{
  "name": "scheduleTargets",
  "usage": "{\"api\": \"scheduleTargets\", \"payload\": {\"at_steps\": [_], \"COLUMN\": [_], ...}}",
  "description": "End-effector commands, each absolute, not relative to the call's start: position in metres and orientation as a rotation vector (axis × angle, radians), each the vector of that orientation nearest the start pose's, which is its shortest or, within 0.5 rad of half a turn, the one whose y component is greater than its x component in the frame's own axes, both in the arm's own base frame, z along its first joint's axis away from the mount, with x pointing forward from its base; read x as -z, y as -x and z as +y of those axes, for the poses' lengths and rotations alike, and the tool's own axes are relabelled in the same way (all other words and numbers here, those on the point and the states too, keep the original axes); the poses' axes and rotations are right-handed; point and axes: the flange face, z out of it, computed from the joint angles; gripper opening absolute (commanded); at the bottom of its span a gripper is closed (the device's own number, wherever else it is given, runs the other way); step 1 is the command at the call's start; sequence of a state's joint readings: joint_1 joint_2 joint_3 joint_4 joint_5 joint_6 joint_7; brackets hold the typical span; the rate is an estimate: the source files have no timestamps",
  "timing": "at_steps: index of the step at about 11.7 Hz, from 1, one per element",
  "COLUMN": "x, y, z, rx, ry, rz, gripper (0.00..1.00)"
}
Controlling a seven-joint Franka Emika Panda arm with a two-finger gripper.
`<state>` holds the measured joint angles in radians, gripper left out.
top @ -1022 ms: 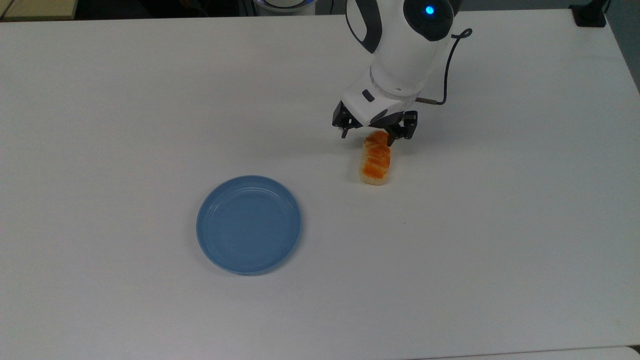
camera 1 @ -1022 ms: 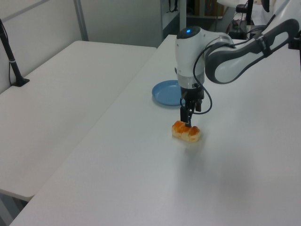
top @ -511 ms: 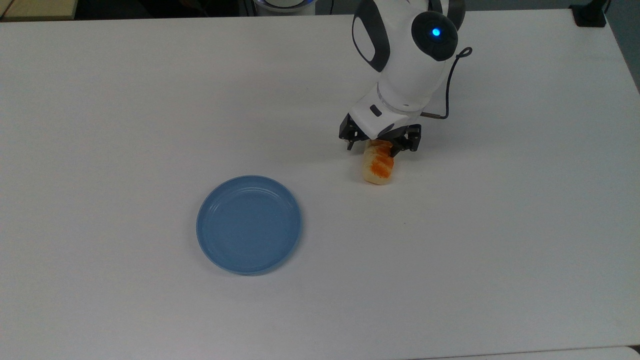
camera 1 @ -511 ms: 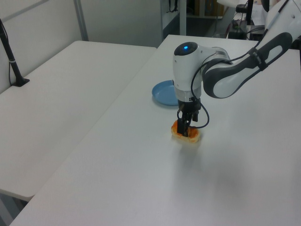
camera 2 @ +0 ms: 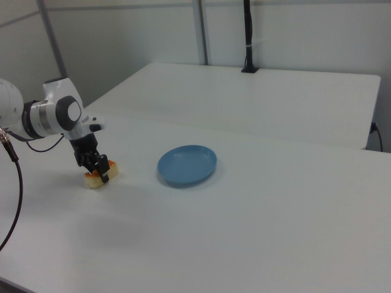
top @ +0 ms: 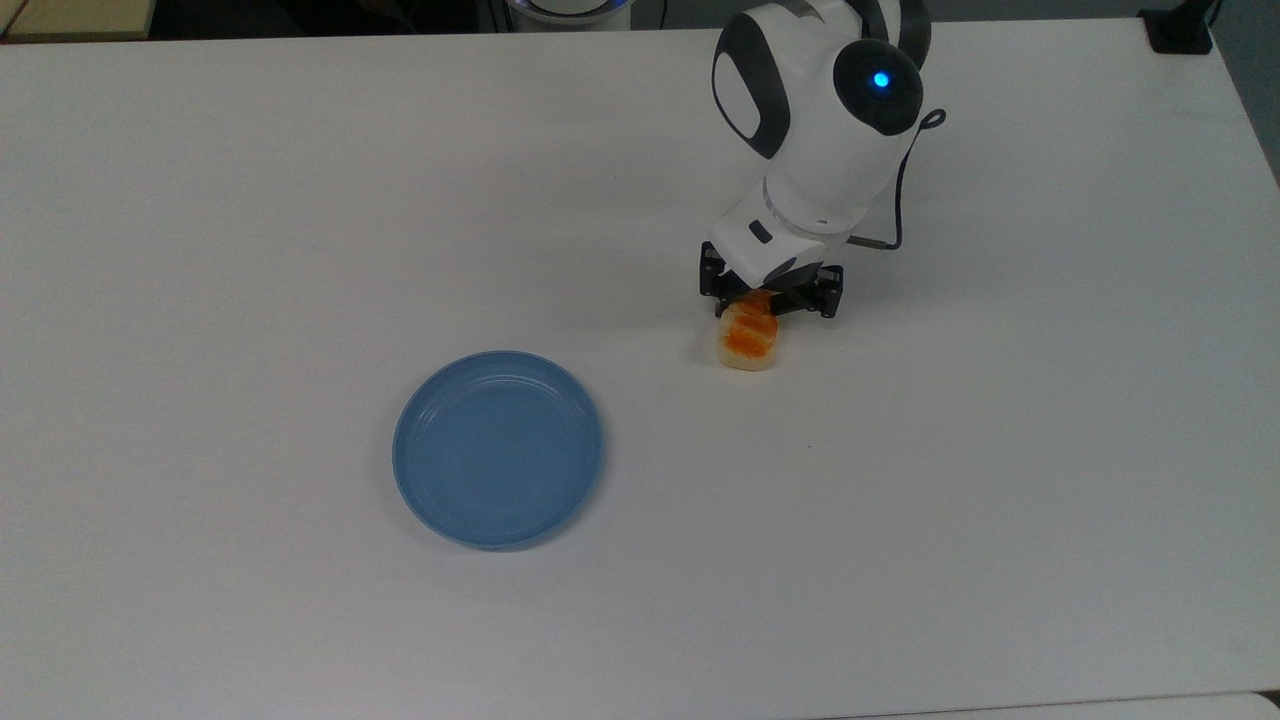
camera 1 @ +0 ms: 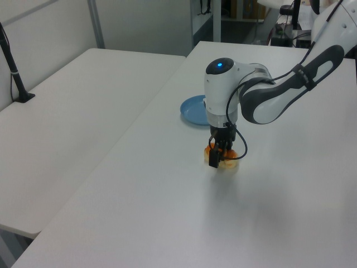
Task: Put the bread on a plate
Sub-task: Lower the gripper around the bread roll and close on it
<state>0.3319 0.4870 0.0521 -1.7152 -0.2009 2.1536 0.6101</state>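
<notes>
Top view: one bread (top: 748,341), one plate (top: 498,448), one gripper (top: 768,301).

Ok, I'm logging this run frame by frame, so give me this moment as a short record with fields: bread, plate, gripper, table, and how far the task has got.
bread: bread lies on the table, its far end under the gripper
plate: plate holds nothing; it sits apart from the bread, toward the top view's lower left
gripper: gripper is down at the bread, a finger on either side of it; grip not confirmed
table: table is white
task stage: bread not yet lifted, not yet on the plate
</notes>
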Motion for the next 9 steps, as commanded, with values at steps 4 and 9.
{"api": "scheduleTargets", "payload": {"at_steps": [4,9], "x": [-0.327,-0.346], "y": [-0.625,-0.641], "z": [0.234,0.209], "rx": [0.136,0.178], "ry": [3.263,3.246], "rz": [0.224,0.248], "gripper": [0.29,0.29]}}
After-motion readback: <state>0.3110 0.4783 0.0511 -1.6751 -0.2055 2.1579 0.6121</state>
